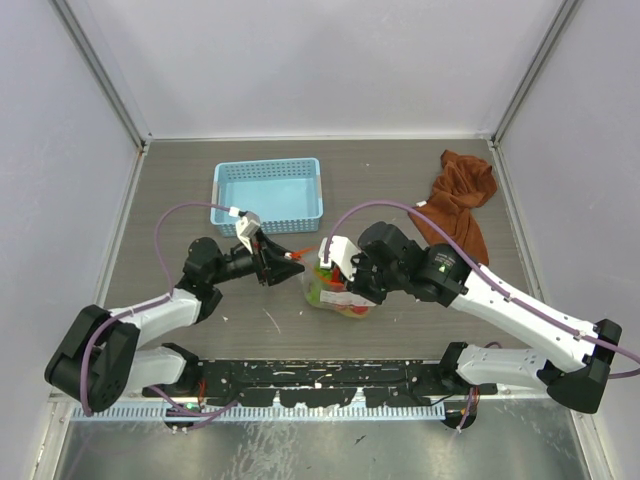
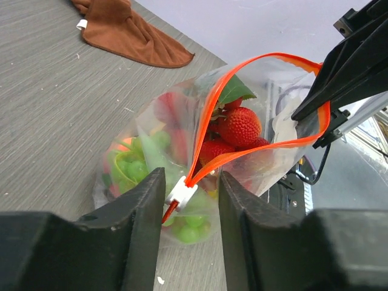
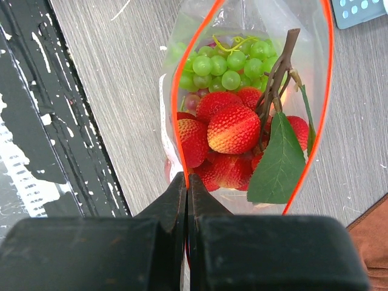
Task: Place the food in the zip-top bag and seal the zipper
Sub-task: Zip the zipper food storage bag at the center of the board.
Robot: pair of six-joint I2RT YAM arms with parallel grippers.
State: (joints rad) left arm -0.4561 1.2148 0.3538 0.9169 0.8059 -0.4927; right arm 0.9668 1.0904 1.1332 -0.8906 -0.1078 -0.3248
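Black left pincer (image 2: 191, 176): jaws spread, one on each side of the white slider (image 2: 181, 194) at the near end of the zipper (image 2: 267, 147). The slider sits close to one jaw with a gap at the other, so nothing is pinched.
Reason for that pose: straddling the slider looks like the set-up for nipping it and drawing it along the strip.
Blue basket (image 1: 266, 164): on the tabletop (image 1: 180, 200) beyond the left pincer, apart from it and taking no part now.
Bag (image 2: 145, 130): between the two pincers, resting on the tabletop, its mouth gaping straight ahead of the left pincer's tips.
Fruit: strawberries (image 3: 233, 128), green grapes (image 3: 218, 63) and a leaf (image 3: 279, 157) all lie inside the bag, just past the right pincer's tips. Loading looks done.
Zipper state: the two halves bow apart, unsealed. Closing it is the step in hand.
Right pincer (image 3: 187, 182): jaws pressed together on the zipper at the end opposite the slider, likely anchoring the mouth so the strip stays taut for the pull.
Brown cloth (image 1: 460, 200): crumpled to the right of the right pincer, clear of it.
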